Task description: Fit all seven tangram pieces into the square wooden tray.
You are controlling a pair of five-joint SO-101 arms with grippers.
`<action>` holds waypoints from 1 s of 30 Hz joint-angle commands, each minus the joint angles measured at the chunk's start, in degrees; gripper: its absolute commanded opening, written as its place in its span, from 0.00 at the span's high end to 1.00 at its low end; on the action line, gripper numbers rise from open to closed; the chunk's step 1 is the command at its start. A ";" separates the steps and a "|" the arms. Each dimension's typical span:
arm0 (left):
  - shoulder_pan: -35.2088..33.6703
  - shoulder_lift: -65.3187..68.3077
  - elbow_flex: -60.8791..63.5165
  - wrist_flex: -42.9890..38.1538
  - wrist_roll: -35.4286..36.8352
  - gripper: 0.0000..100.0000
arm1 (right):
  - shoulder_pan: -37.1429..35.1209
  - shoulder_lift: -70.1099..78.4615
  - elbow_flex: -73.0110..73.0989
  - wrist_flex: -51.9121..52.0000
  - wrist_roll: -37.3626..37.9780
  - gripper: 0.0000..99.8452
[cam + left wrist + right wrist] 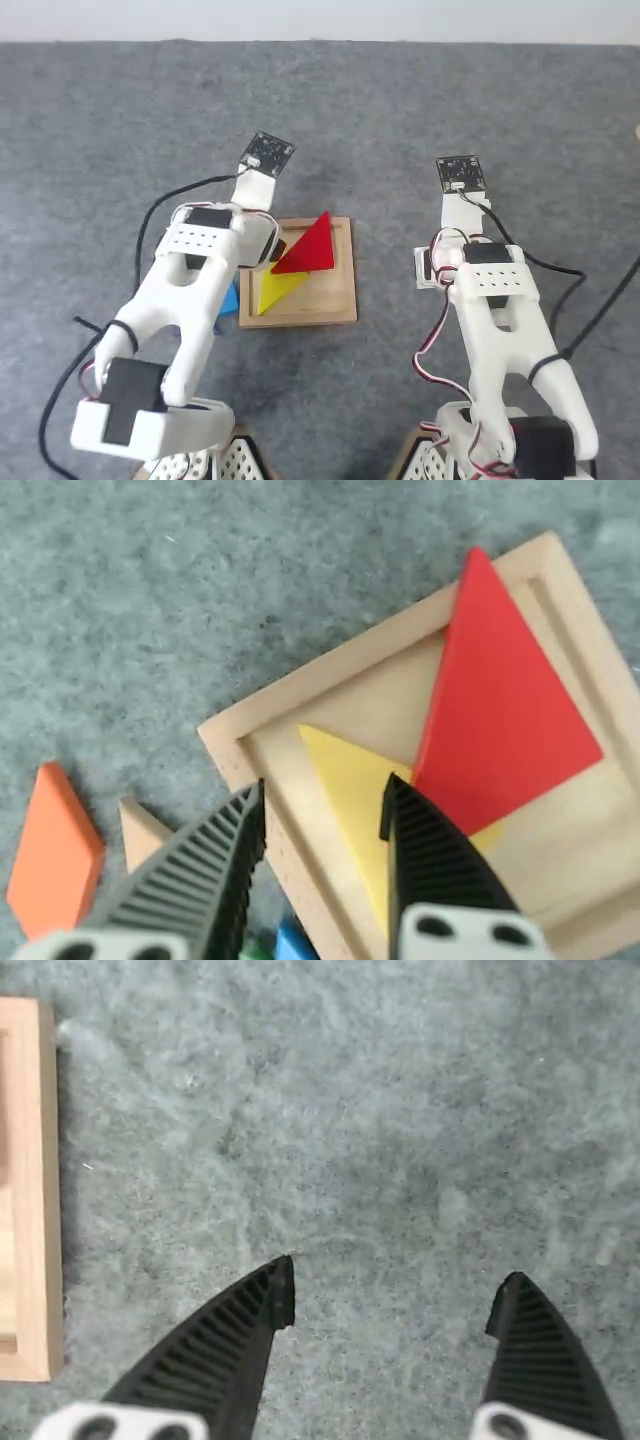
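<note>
On the grey carpet (400,1110), what lies around the square wooden tray (350,665)?

Loose pieces lie just beside it, on the left arm's side: an orange parallelogram (55,850), a small tan triangle (143,832), and bits of a blue piece (293,942) and a green piece (255,948). From above, the left arm covers most of them.

Where is the tray?

Flat on the carpet between the two arms, nearer the left one. A red triangle (500,720) and a yellow triangle (350,770) are in it.

Where are they next to the jaws?

The left gripper (322,790) hangs over one corner of the tray. Its jaws are a little apart and hold nothing. One finger is over the rim, the other where red meets yellow. The right gripper (398,1278) hangs over bare carpet, jaws wide apart, with the tray's edge off to one side.

Which way do the triangles point?

Red's sharp tip lies over the far rim. Its long side slants back toward the left arm, and it lies partly on top of yellow. Yellow's long side slants too.
</note>
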 commanded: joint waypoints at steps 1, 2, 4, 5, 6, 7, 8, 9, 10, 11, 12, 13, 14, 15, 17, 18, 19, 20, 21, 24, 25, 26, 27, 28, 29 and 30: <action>-0.26 -3.52 -4.35 5.27 0.62 0.81 | 0.40 -0.22 -0.53 -0.75 0.35 0.69; -0.18 -5.36 -4.97 7.56 0.53 0.81 | 0.40 -0.22 -0.62 -0.84 0.35 0.69; 1.23 -10.46 -4.70 11.60 0.09 0.81 | 0.22 -0.22 -0.70 -0.84 0.35 0.69; 2.55 -12.92 -3.91 13.54 -0.35 0.81 | -0.13 -0.22 -0.70 -1.19 0.35 0.69; 4.22 -15.21 -2.15 14.59 -1.23 0.81 | -0.57 -0.13 -0.44 -1.54 0.44 0.69; 5.80 -17.14 0.31 14.33 -1.76 0.81 | -0.92 -0.13 -0.44 -1.54 0.44 0.69; 7.12 -18.29 2.95 13.27 -1.93 0.81 | -1.10 -0.13 -0.44 -1.54 0.44 0.69; 8.00 -18.55 5.32 11.60 -2.02 0.81 | -1.10 -0.13 -0.44 -1.54 0.44 0.69; 8.09 -18.46 7.25 10.02 -2.29 0.81 | -1.10 -0.13 -0.44 -1.54 0.44 0.69; 7.74 -18.02 8.75 8.70 -2.29 0.81 | -1.10 -0.13 -0.44 -1.45 0.44 0.69; 6.77 -17.14 9.36 7.91 -2.73 0.81 | -1.10 -0.13 -0.44 -1.36 0.44 0.69; 5.71 -15.91 9.45 7.74 -3.78 0.81 | -1.10 -0.13 -0.35 -1.27 0.44 0.69; 4.75 -14.68 9.36 7.65 -4.48 0.81 | -1.10 -0.13 -0.35 -1.10 0.44 0.69; 3.96 -13.36 9.36 7.56 -5.01 0.81 | -1.10 -0.13 -0.35 -1.10 0.44 0.69; 2.55 -10.99 9.45 5.80 -5.45 0.81 | -1.10 -0.13 -0.35 -1.19 0.44 0.69; 1.76 -10.02 9.36 4.57 -5.45 0.81 | -1.10 -0.13 -0.35 -1.19 0.44 0.69; 0.88 -9.05 8.84 3.52 -5.54 0.81 | -1.10 -0.13 -0.35 -1.19 0.44 0.69; 0.26 -7.91 7.78 3.08 -5.71 0.81 | -1.10 -0.13 -0.35 -1.19 0.44 0.69; -0.26 -6.95 6.81 3.16 -6.33 0.81 | -1.10 -0.13 -0.35 -1.10 0.44 0.69; -0.70 -2.99 4.35 2.90 -6.86 0.81 | -1.10 -0.13 -0.35 -1.10 0.44 0.69; -0.70 -1.49 3.38 2.90 -6.77 0.81 | -1.10 -0.13 -0.35 -1.10 0.44 0.69; -0.70 -0.09 2.51 2.99 -6.77 0.81 | -1.10 -0.13 -0.35 -1.19 0.44 0.69; -0.70 0.79 1.71 2.99 -6.77 0.81 | -1.10 -0.13 -0.35 -1.19 0.44 0.69; -0.79 1.58 0.75 2.90 -6.68 0.81 | -1.10 -0.13 -0.35 -1.19 0.44 0.69; -0.79 2.11 -0.40 2.99 -6.68 0.81 | -1.10 -0.13 -0.35 -1.19 0.44 0.69; -0.88 2.37 -1.36 3.08 -6.68 0.81 | -1.10 -0.13 -0.35 -1.19 0.44 0.69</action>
